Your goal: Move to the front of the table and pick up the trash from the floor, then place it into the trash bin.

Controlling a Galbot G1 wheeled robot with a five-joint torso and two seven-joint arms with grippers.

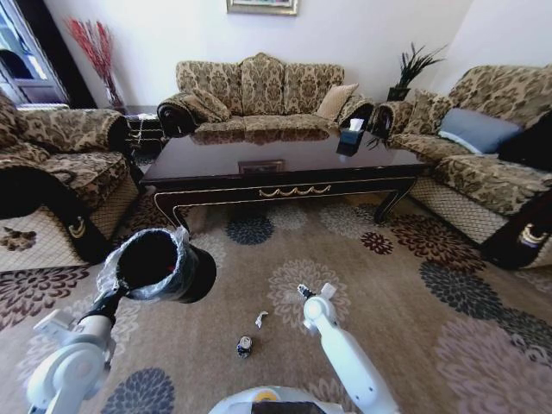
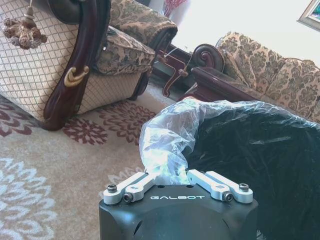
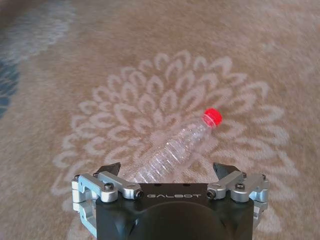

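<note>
My left gripper [image 2: 177,181] is clamped on the bag-lined rim of the trash bin [image 1: 159,266], carrying it raised above the floor [image 1: 414,285] on my left, its mouth tipped up and back toward my head; I judge it is held there so that anything I lift can go straight in. My right gripper [image 3: 167,172] hangs low over a cream flower medallion, jaws spread wide and holding nothing, with a clear plastic bottle [image 3: 172,150] lying on its side between and just ahead of the fingertips, its red cap [image 3: 212,117] pointing away from me. The jaw opening looks wider than the bottle's body, so a straight descent should straddle it. In the head view, a small white scrap [image 1: 260,319] and a crushed dark can [image 1: 244,346] lie on the carpet near my base, between my two arms, apart from each other and from the bottle. The table stands well ahead of all this trash.
</note>
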